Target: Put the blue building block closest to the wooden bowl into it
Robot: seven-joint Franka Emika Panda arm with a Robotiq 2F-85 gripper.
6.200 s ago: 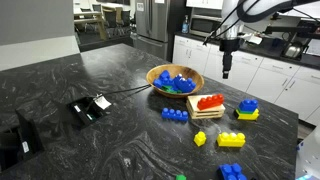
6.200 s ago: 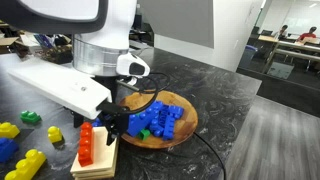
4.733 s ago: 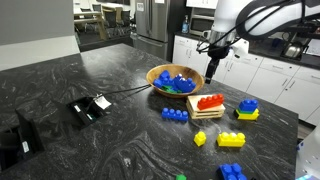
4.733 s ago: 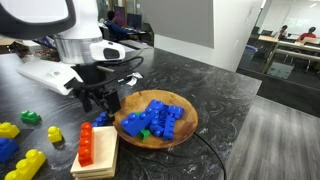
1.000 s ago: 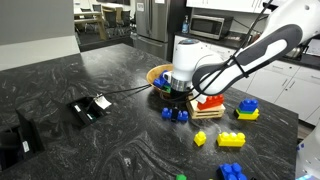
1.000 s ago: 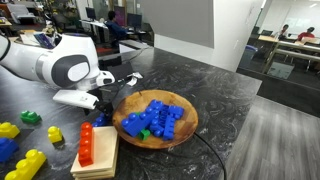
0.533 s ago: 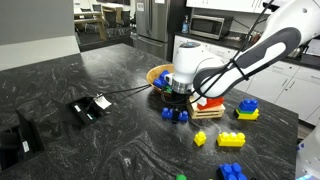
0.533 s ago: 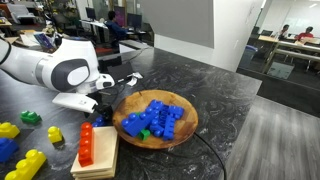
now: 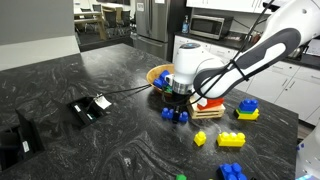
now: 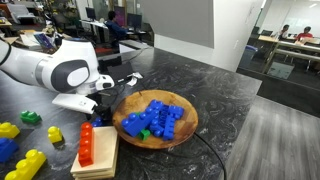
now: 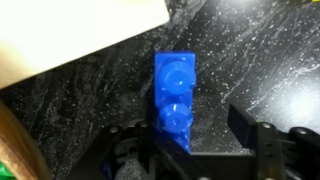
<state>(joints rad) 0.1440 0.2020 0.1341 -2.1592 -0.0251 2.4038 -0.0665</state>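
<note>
Bending low over the dark marbled counter (image 9: 110, 80) in an exterior view, the arm sets its gripper (image 9: 177, 105) down on the blue building block (image 9: 169, 113), which lies flat on the stone just in front of the wooden bowl (image 9: 157, 74) and just beside the red brick (image 9: 210, 102). A yellow brick (image 9: 231, 140) sits well apart, nearer the camera.

From the opposite side, in an exterior view, the gripper (image 10: 103, 103) hangs close to the bowl's rim (image 10: 190, 126). The bowl holds a heap of blue bricks (image 10: 160, 115) with one green brick (image 10: 145, 132) among them. The red brick (image 10: 86, 145) stands on a pale wooden slab (image 10: 103, 160). The block under the fingers is too hidden here to make out with confidence.

In the wrist view, the block (image 11: 175, 88) runs lengthwise up the middle, studs facing the camera, resting on the counter. The gripper (image 11: 185, 125) straddles its near end with jaws spread, the right finger (image 11: 250, 125) clear of the plastic. The slab's edge (image 11: 70, 30) fills the upper left.
</note>
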